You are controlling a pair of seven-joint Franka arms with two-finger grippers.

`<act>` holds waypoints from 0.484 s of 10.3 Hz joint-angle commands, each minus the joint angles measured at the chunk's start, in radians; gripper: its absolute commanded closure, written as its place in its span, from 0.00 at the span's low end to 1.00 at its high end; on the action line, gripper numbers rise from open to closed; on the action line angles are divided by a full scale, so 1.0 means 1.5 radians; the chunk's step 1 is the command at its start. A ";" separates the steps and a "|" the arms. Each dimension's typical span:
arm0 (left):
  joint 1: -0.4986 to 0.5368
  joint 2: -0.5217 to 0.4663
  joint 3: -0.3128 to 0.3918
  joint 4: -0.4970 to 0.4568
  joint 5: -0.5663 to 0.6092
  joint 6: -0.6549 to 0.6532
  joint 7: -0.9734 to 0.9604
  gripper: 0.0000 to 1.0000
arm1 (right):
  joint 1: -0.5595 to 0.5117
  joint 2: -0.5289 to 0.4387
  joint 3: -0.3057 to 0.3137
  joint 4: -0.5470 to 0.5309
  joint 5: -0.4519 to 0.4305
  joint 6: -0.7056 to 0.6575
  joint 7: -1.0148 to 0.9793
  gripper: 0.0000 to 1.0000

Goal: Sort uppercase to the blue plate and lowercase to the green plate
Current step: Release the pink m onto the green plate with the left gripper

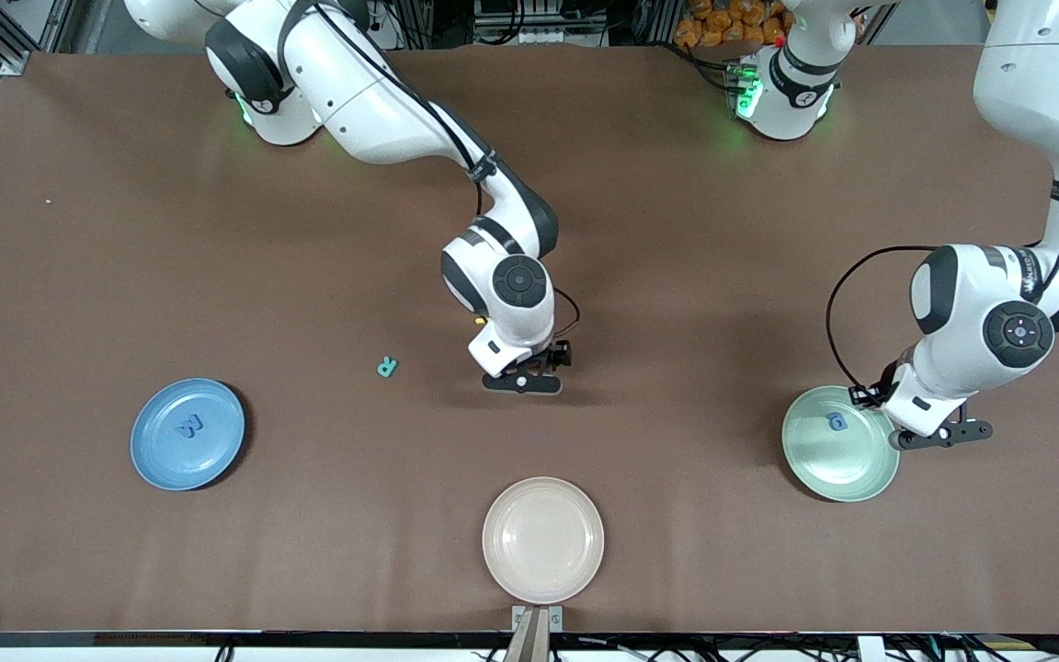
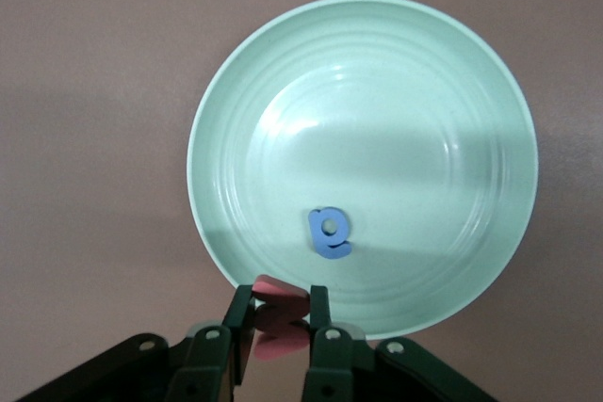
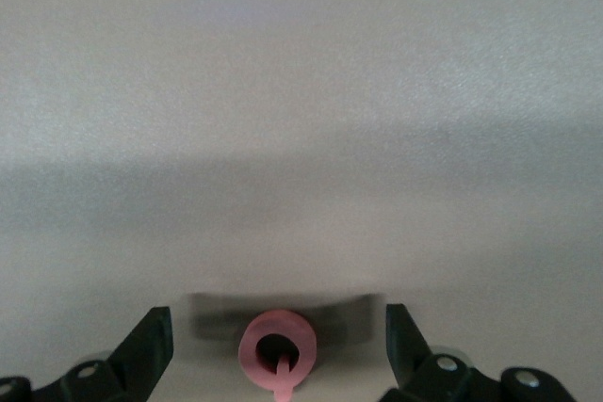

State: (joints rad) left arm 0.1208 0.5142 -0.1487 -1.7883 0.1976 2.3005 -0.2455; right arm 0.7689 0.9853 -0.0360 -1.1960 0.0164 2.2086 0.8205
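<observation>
Left end effector (image 2: 280, 319): pinching red m (image 2: 279, 300) over green plate (image 2: 236, 120) rim.
Right end effector (image 3: 275, 350): spread around red ring letter (image 3: 276, 348) on tabletop (image 1: 677, 276).
Handling: light, squashy foam; likely best gripped across the ring's outer edges.

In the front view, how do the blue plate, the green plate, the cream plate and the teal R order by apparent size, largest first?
1. Blue plate, green plate and cream plate: they look about alike, so I do not rank them; the left gripper's arm hides part of the green one.
2. Teal R: clearly the smallest.
</observation>
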 commanded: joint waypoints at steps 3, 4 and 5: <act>-0.018 0.015 0.011 0.028 -0.015 -0.004 0.025 1.00 | 0.007 0.007 -0.003 0.009 0.002 0.005 0.021 0.00; -0.019 0.016 0.011 0.028 -0.012 -0.004 0.025 1.00 | 0.008 0.007 -0.003 0.009 0.002 0.005 0.021 0.00; -0.019 0.015 0.011 0.028 -0.011 -0.004 0.025 0.93 | 0.008 0.007 -0.003 0.009 0.003 0.005 0.021 0.00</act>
State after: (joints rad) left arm 0.1047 0.5291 -0.1470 -1.7655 0.1976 2.3005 -0.2364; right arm 0.7727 0.9858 -0.0359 -1.1960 0.0176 2.2107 0.8329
